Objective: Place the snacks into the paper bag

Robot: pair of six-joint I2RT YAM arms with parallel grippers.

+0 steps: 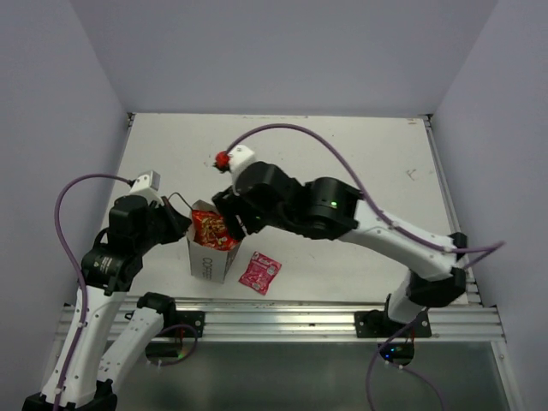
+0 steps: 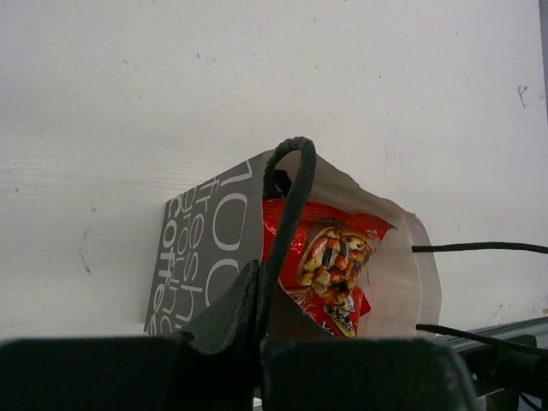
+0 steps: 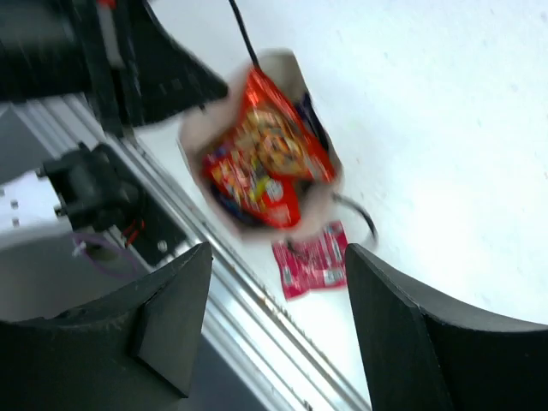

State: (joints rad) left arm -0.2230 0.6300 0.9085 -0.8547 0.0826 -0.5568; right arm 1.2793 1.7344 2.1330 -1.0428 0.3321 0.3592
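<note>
Top external: fixed, high behind the arm bases at 6 o'clock, looking down and forward; far, whole table (image 1: 360, 163) in frame.
Left wrist: low, close, behind left gripper (image 2: 257, 300) at 6 o'clock, facing paper bag (image 2: 201, 248) side-on.
Right wrist: above, blurred, looking down past right gripper (image 3: 278, 248) at 6 o'clock.
Shared by all three: paper bag, red chip bag (image 2: 330, 265).
Shared by top and right wrist only: pink sachet (image 3: 310, 261).

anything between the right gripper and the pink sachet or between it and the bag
Nothing visible covers the pink sachet; it lies bare on the table beside the paper bag, with the open right gripper above the bag. The red chip bag sticking up fills much of the bag's mouth.
</note>
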